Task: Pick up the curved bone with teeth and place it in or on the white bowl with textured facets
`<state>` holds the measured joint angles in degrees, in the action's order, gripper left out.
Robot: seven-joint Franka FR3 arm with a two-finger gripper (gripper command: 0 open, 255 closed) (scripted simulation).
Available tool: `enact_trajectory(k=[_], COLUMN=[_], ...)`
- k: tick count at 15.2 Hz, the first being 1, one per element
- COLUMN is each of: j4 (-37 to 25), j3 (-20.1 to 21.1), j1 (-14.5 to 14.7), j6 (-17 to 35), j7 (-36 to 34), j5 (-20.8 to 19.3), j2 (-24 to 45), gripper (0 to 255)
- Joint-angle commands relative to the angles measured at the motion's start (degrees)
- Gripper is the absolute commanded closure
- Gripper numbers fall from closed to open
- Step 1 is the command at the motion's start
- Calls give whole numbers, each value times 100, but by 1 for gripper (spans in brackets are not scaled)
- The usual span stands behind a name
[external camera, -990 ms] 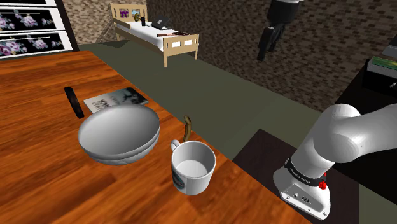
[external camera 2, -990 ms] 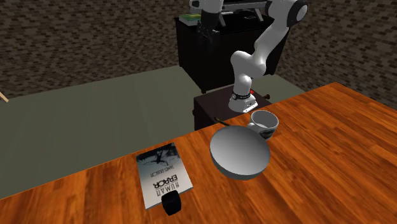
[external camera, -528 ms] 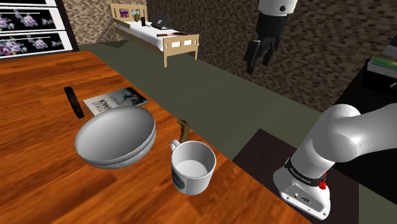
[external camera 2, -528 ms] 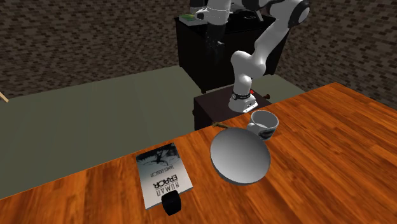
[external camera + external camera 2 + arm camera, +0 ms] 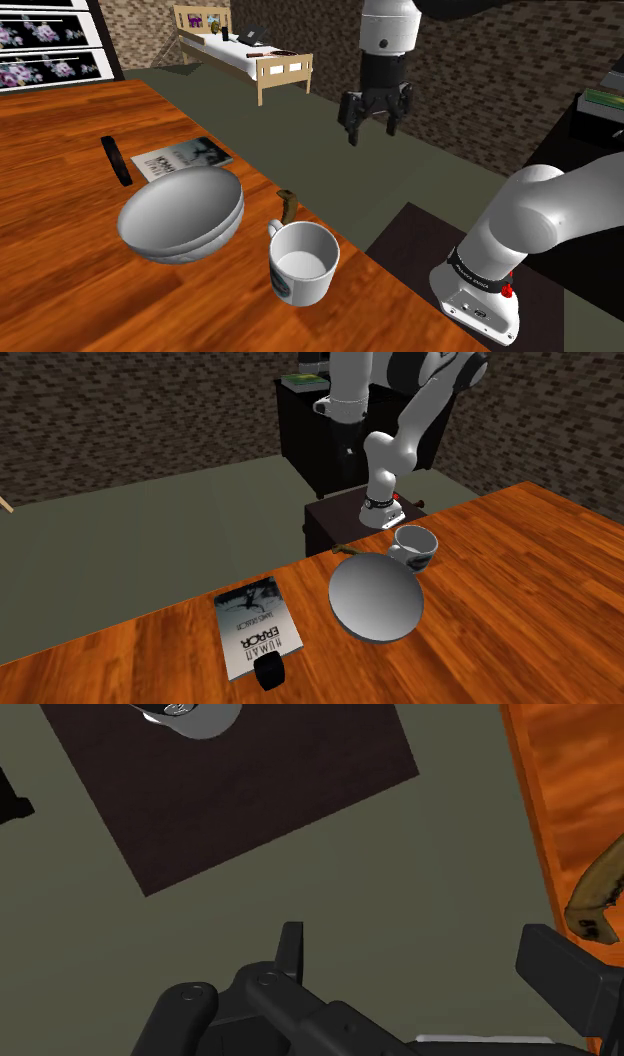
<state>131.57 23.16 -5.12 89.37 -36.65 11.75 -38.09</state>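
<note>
A white mug [image 5: 303,262] stands upright near the edge of the wooden table [image 5: 60,250]. A booklet [image 5: 180,157] lies flat farther back on it, with a black bar [image 5: 116,160] just beside it. Beyond the table, a wooden bed [image 5: 245,52] stands on the grey-green floor [image 5: 300,140] by a brick wall [image 5: 520,60], and a green book [image 5: 605,98] lies on a black cabinet [image 5: 300,447].

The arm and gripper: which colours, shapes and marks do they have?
The arm has rounded white links and dark joints. A black band with small white lettering circles it near the base, beside a small red spot. The gripper is all black, with two blocky fingers.
</note>
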Motion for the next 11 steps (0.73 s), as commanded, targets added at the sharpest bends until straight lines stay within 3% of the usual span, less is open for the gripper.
enact_trajectory(k=[1, 6, 11], j4=[-67, -416, -903], j3=[281, 988, 1658], j1=[-87, -367, -664], j6=[122, 558, 1121], j7=[-615, -2065, -3547], j5=[236, 644, 745], j2=[250, 1111, 2201], gripper=[0, 0, 0])
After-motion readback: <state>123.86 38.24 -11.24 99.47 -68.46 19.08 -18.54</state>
